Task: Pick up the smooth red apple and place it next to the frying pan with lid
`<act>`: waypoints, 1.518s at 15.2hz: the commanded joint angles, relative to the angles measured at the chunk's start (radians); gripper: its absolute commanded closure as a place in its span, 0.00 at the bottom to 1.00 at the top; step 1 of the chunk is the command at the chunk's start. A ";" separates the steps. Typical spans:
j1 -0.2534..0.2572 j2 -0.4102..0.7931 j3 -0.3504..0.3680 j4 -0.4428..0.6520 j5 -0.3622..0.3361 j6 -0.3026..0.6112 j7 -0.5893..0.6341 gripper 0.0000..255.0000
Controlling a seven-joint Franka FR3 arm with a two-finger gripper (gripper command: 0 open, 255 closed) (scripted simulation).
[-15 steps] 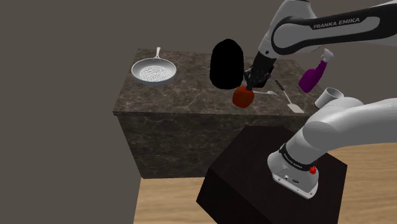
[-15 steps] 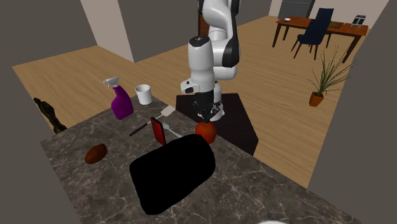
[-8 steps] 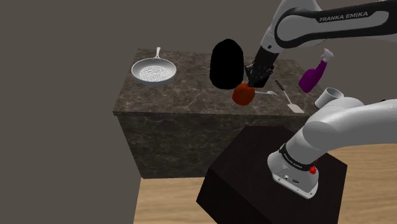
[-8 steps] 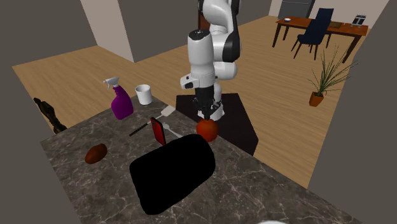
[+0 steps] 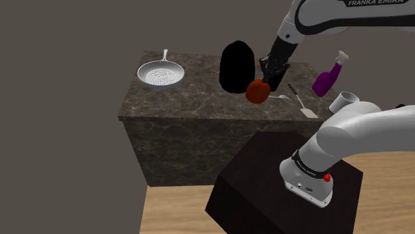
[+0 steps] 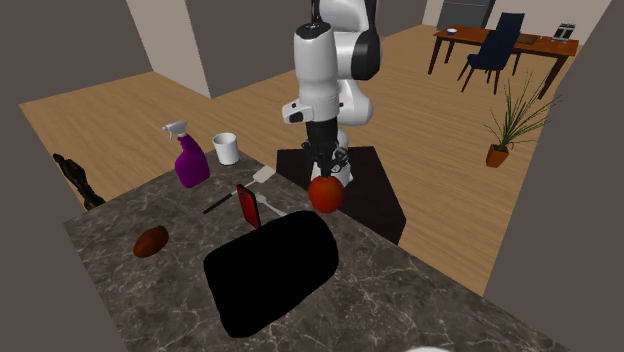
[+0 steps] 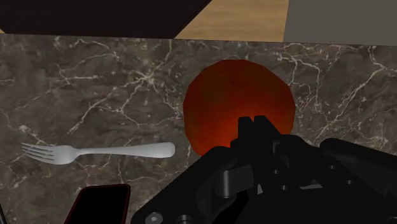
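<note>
The apple (image 5: 258,91), dark red, has left the stone counter (image 5: 179,106). A second ago it sat at the near edge; now it hangs a little higher under the black gripper (image 5: 266,80), which is clamped on its top and has risen with the arm. In the wrist view the fingers (image 7: 247,130) pinch close together on the apple's upper side, with marbled stone beneath. The pick looks done, and the carry remains.

Seen from the shoulder, the frying pan (image 5: 160,74) lies at the counter's far left, well apart from the apple, and no lid shows on it. The apple must cross most of the counter leftward. Next comes a tall black shape (image 5: 237,66), just left of the apple. To the right lie a fork (image 7: 102,151) and a spatula (image 5: 302,103), then a purple spray bottle (image 5: 329,76) and a white cup (image 5: 344,101).

The room has a wooden floor (image 6: 120,110) and grey walls. A table (image 6: 500,42) with chairs and a potted plant (image 6: 510,125) stand far off.
</note>
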 commanded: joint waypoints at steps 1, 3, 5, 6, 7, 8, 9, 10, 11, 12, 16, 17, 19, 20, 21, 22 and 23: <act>0.001 -0.004 0.001 0.026 0.000 -0.030 0.004 1.00; 0.001 -0.008 0.002 0.051 0.000 -0.058 0.007 1.00; 0.001 -0.009 0.002 0.077 -0.001 -0.086 0.009 1.00; 0.001 -0.010 0.003 0.090 -0.001 -0.099 0.011 1.00; 0.001 -0.010 0.003 0.103 -0.001 -0.113 0.012 1.00; 0.001 -0.010 0.003 0.116 -0.001 -0.126 0.013 1.00; 0.001 -0.010 0.003 0.130 -0.001 -0.139 0.015 1.00; 0.002 -0.010 0.003 0.144 -0.001 -0.153 0.016 1.00; 0.002 -0.009 0.004 0.157 -0.001 -0.166 0.017 1.00; 0.002 -0.008 0.004 0.171 -0.002 -0.179 0.018 1.00; 0.003 -0.002 0.004 0.229 -0.002 -0.230 0.023 1.00; 0.003 0.000 0.004 0.243 -0.002 -0.242 0.024 1.00; 0.004 0.004 0.004 0.273 -0.002 -0.267 0.027 1.00; 0.004 0.007 0.004 0.288 -0.001 -0.280 0.028 1.00; 0.004 0.010 0.004 0.303 -0.001 -0.292 0.029 1.00; 0.005 0.012 0.004 0.316 -0.001 -0.302 0.030 1.00; 0.010 0.050 0.013 0.338 0.005 -0.286 0.038 1.00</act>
